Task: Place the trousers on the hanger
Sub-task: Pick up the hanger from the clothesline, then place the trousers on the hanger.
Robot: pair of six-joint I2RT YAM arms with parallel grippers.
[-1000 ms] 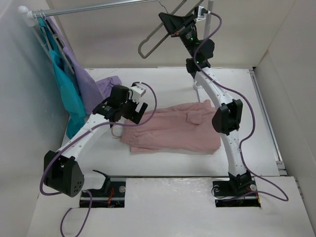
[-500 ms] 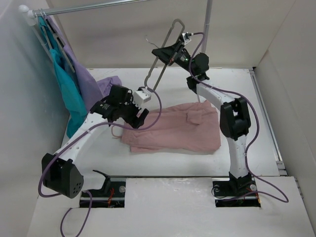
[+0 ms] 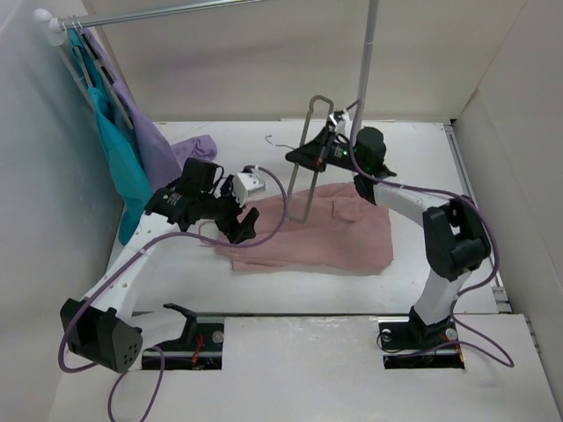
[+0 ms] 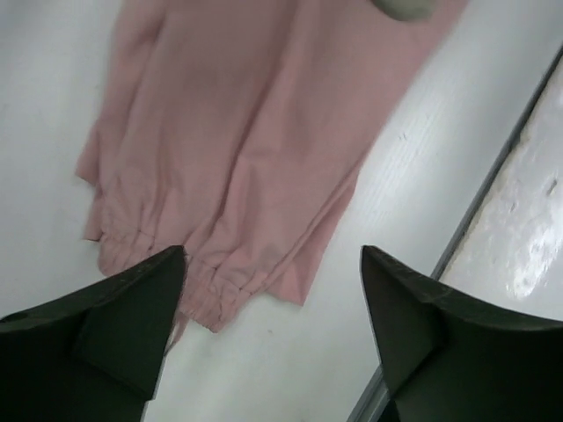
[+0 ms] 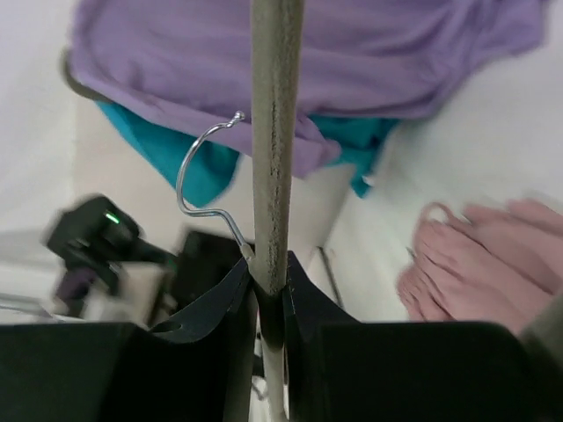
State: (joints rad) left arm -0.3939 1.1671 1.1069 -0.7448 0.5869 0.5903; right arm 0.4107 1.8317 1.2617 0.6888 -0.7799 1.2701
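The dusty-pink trousers lie flat on the white table, gathered end to the left; they also show in the left wrist view and the right wrist view. My right gripper is shut on the grey-taupe hanger near its wire hook and holds it upright, its lower end over the trousers' far edge. The hanger's bar runs up between the jaws. My left gripper is open and empty, hovering over the trousers' gathered end.
A lilac garment and a teal garment hang from a rail at the back left. A vertical pole stands behind the right arm. White walls enclose the table; a metal strip runs along its right side.
My right arm has lowered the hanger from high near the rail down to the trousers' far edge. My left gripper has shifted a little toward the front of the table.
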